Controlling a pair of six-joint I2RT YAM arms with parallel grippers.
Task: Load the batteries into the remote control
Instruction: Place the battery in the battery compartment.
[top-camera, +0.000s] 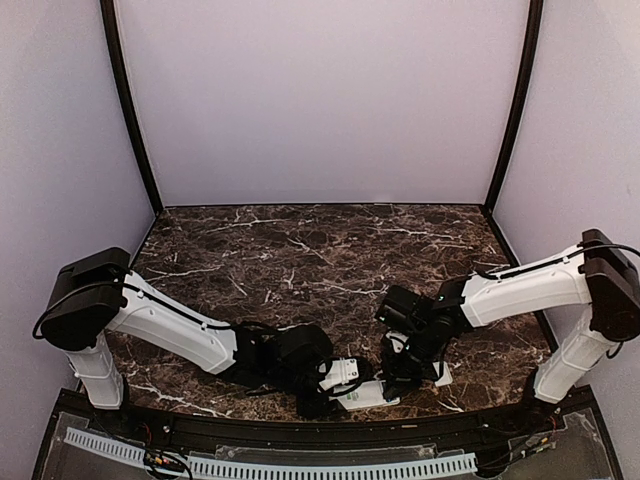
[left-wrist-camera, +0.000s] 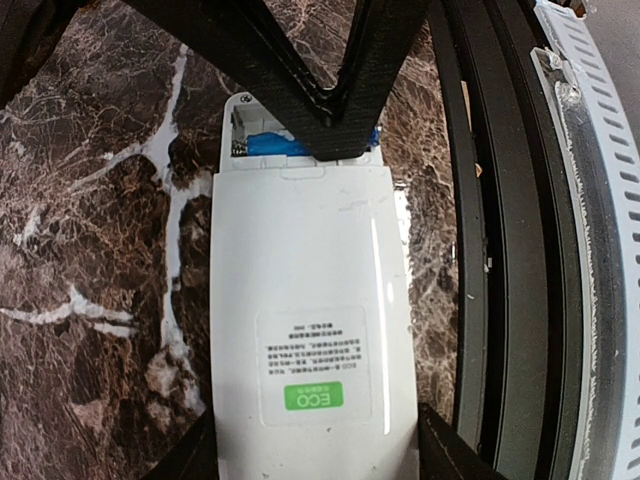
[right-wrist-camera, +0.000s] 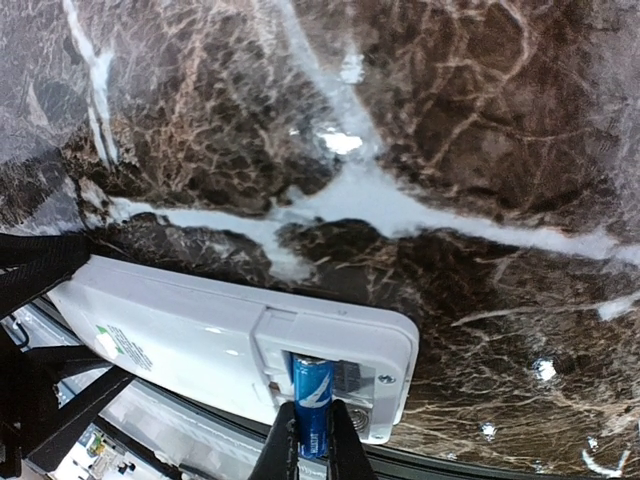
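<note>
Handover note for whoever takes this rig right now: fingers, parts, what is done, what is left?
Left fingers: closed on the sides of the remote control, which lies back-up on the table.
Right fingers: pinching one battery, its far end in the open compartment.
Done: compartment open, first battery going in.
Left: seat and release it, probably fill the neighbouring slot, which looks empty. No other battery in view.

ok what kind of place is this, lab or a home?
Probably a lab robot cell: plain pale lilac wall panels in black frame posts box in a dark brown marble-pattern tabletop, with a slotted white cable duct along the near edge.
</note>
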